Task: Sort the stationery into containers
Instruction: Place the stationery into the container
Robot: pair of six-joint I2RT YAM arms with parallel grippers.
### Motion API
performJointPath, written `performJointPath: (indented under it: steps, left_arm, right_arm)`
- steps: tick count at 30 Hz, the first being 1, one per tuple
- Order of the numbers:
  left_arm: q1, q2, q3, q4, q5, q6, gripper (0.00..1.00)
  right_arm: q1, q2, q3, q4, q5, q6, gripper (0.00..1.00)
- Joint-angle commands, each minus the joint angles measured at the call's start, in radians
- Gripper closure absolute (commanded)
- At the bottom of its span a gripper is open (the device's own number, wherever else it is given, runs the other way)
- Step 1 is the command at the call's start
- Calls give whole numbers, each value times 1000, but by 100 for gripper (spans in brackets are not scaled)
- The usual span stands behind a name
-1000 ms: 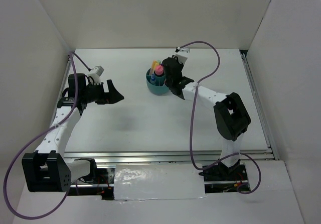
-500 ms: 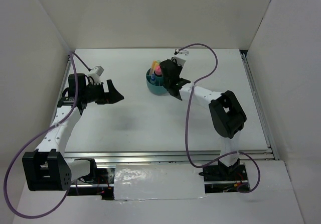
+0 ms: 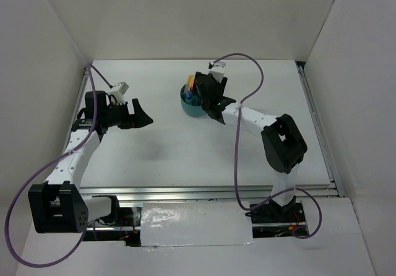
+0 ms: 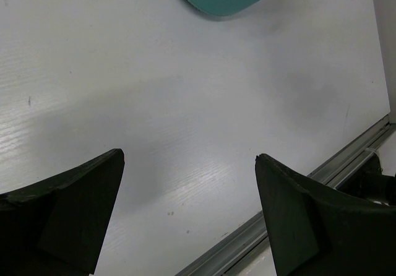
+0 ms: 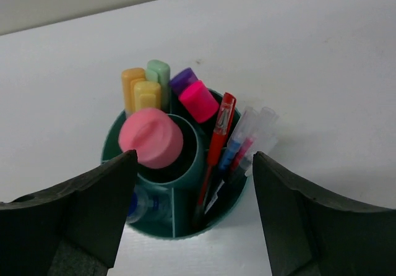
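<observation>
Idling at nine o'clock, the left claw (image 3: 143,116) stays spread and empty; farther off, toward twelve, the right claw (image 5: 195,158) (also spread, holding nothing) has slid over the teal organizer (image 3: 190,110) on the worktop (image 3: 185,158), where pens (image 5: 216,146) and markers (image 5: 147,93) stand sorted, so sorting looks finished.

Bright, even, diffuse light filled every view, leaving faint shadows on the white table (image 3: 185,152), a patch of glare on the shiny strip (image 3: 192,223) at 6 o'clock of the top view, and the black fingers (image 5: 68,220) at 7 o'clock of the right wrist view slightly blurred.
</observation>
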Motion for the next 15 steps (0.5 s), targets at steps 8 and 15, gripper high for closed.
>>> performJointPath:
  steps: [8,15]
  left_arm:
    - [2,-14,84,-95,-171,67,1]
    - [-7,-83,-38,-89,-294,99,1]
  right_arm:
    - [-254,-557,-39,-329,-744,-209,12]
    - [-592,-694,-258,-640,-1031,-545,1]
